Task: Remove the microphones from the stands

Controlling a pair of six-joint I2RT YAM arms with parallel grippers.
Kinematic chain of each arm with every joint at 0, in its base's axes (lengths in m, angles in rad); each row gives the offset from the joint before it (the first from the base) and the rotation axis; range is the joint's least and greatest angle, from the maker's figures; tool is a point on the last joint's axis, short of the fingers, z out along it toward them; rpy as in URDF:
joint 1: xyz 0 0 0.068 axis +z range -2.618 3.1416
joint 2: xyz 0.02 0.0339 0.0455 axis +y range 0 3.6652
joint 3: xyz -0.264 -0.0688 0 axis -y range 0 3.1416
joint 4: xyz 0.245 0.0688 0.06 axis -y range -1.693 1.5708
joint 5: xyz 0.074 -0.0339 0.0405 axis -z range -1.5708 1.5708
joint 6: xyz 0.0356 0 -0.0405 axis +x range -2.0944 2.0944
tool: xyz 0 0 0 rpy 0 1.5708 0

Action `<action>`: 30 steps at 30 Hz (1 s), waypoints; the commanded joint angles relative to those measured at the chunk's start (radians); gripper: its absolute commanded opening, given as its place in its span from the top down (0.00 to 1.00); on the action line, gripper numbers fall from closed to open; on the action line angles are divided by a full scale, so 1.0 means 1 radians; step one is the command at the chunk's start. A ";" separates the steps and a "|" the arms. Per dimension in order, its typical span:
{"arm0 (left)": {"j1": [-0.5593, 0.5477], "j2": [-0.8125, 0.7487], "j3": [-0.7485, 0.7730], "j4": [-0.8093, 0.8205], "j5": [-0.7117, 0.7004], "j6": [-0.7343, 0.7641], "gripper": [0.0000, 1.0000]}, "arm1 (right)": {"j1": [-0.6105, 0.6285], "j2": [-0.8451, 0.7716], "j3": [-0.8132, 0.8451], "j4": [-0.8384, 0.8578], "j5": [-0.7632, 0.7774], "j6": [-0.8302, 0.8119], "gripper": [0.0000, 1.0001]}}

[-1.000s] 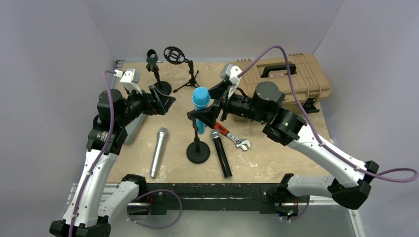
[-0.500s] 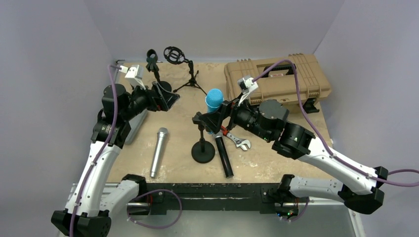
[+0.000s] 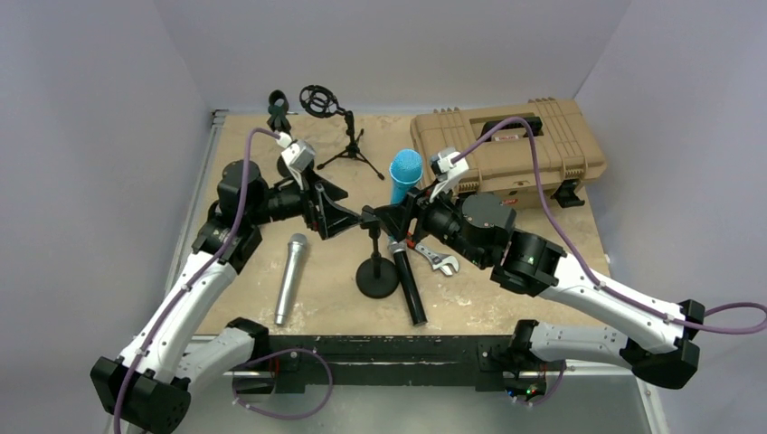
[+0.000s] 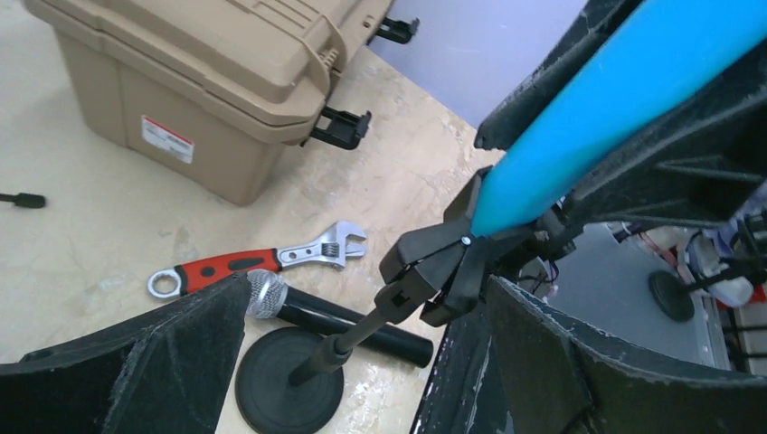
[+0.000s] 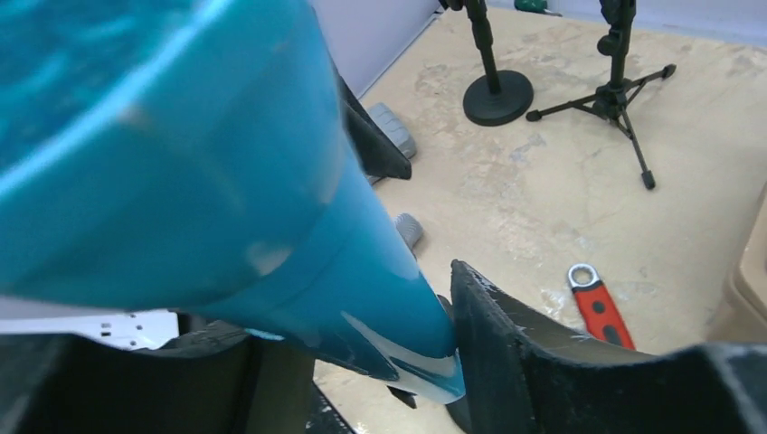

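The blue microphone (image 3: 405,177) leans up to the right, its lower end seated in the black clip (image 4: 441,264) of the round-based stand (image 3: 377,276). My right gripper (image 3: 392,217) is shut on the microphone's body. In the right wrist view the microphone (image 5: 226,181) fills the frame, pressed against the right finger (image 5: 543,362). My left gripper (image 3: 348,217) is open, its fingers just short of the stand's pole (image 4: 357,333) and clip.
A black microphone (image 3: 406,282) and a red-handled wrench (image 3: 425,253) lie right of the stand's base. A silver microphone (image 3: 291,276) lies to the left. A tan case (image 3: 502,136) sits back right. Two empty stands (image 3: 280,122) (image 3: 336,113) are at the back.
My left arm has swung right, bringing its open jaws close to the stand's pole. My right gripper has closed on the blue microphone, which has shifted right with the stand.
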 commanded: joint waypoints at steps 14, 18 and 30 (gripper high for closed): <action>-0.077 0.096 0.014 0.191 0.219 0.253 0.01 | -0.001 -0.073 -0.090 0.141 -0.093 -0.197 0.82; -0.086 0.189 0.069 0.173 0.359 0.235 0.07 | -0.001 -0.086 -0.105 0.161 -0.108 -0.212 0.83; -0.134 0.227 0.036 0.206 0.417 0.244 0.20 | -0.001 -0.102 -0.121 0.149 -0.105 -0.202 0.84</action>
